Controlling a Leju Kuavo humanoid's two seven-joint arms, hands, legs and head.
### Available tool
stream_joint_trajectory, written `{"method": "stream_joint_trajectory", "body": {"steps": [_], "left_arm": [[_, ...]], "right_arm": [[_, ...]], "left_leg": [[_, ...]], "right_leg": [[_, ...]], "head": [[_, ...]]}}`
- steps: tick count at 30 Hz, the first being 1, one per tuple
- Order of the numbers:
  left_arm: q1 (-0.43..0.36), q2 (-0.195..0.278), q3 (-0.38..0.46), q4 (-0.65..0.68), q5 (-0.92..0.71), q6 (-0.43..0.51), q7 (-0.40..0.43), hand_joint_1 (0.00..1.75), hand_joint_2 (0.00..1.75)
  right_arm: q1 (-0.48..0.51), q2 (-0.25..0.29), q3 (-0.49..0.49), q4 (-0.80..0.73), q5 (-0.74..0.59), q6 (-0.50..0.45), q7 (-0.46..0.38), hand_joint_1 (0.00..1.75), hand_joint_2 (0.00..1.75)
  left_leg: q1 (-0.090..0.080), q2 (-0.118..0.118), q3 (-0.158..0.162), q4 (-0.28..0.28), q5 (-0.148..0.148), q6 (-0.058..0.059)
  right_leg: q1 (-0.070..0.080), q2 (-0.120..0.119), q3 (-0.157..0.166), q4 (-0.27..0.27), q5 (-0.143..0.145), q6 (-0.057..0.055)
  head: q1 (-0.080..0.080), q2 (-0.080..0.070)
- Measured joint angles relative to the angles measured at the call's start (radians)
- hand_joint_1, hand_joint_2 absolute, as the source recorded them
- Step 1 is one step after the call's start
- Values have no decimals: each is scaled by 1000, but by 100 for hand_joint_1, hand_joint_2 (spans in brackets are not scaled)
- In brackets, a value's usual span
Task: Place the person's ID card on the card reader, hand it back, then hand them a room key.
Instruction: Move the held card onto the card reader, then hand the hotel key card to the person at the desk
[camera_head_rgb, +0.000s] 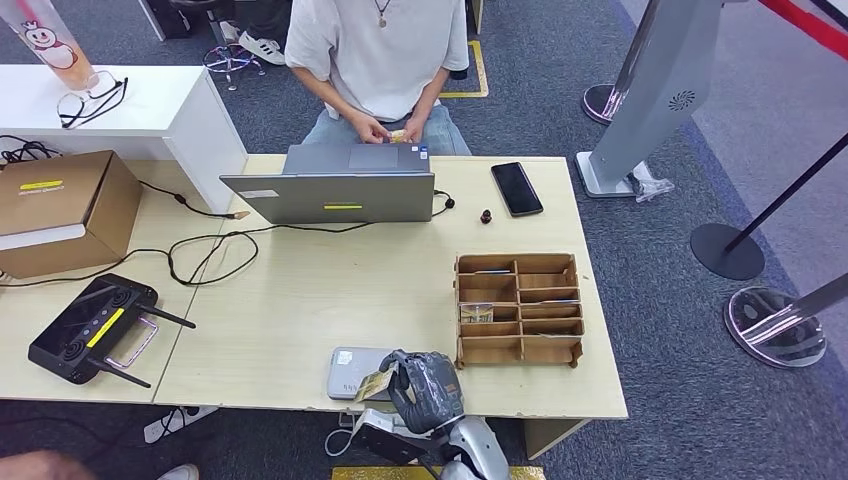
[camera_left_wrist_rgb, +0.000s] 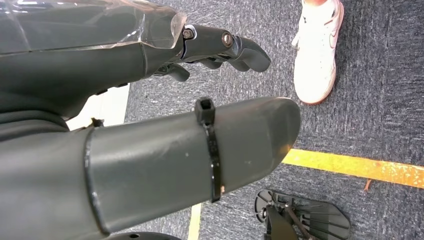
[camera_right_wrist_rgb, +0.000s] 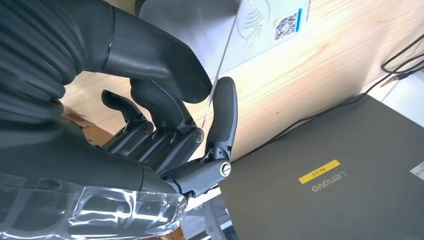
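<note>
Right now the right hand (camera_head_rgb: 425, 385) sits at the near edge of the wooden table (camera_head_rgb: 300, 300), pinching the ID card (camera_head_rgb: 374, 384) between thumb and one finger. The right wrist view shows that card (camera_right_wrist_rgb: 220, 75) edge-on, a thin pale sliver clamped in the grip with the other fingers loosely curled. It hangs just above or at the edge of the grey card reader (camera_head_rgb: 352, 368), which lies near the table's near edge, left of the hand; whether card and reader are touching I cannot tell.

So my reading is that the first step is under way: the card is in hand and at the reader, not laid flat on it. Handing it back and giving a room key both look undone.

To the right of the reader stands a wooden compartment tray (camera_head_rgb: 519, 310), divided into rows of slots. One slot on its near left holds a small card (camera_head_rgb: 476, 313), likely a room key; several right-hand slots seem to hold flat items too, too small to identify.

At the far side a person (camera_head_rgb: 378, 50) sits behind a grey Lenovo laptop (camera_head_rgb: 330, 195), fingers on something small.

The left hand (camera_left_wrist_rgb: 150, 150) hangs over the carpet, holding nothing, its fingers stretched out.
</note>
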Motion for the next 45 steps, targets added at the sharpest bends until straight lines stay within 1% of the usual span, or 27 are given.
{"method": "stream_joint_trajectory", "body": {"steps": [8, 19, 27, 40, 45], "left_arm": [[-1, -1, -4, 0, 0, 2, 10, 0, 0], [-5, -2, -7, 0, -6, 2, 18, 0, 0], [-7, -2, -10, 0, -13, 1, 21, 0, 0], [-14, -2, -26, 0, -18, 0, 26, 0, 0], [-18, -2, -31, 0, -19, 0, 30, 0, 0]], "right_arm": [[0, 8, -52, 20, 38, 0, -6, 175, 175], [0, 19, -140, 27, 124, 0, -10, 175, 175], [0, 24, -192, 27, 150, 0, -18, 175, 175], [2, 26, -212, 17, 150, 0, -25, 175, 175], [-2, 28, -196, 9, 108, 0, -27, 175, 175]], "left_leg": [[0, 0, 0, 0, 0, 0], [0, 0, 0, 0, 0, 0], [0, 0, 0, 0, 0, 0], [0, 0, 0, 0, 0, 0], [0, 0, 0, 0, 0, 0]], "right_leg": [[0, 0, 0, 0, 0, 0], [0, 0, 0, 0, 0, 0], [0, 0, 0, 0, 0, 0], [0, 0, 0, 0, 0, 0], [0, 0, 0, 0, 0, 0]], "head": [[0, 0], [0, 0], [0, 0], [0, 0], [0, 0]]}}
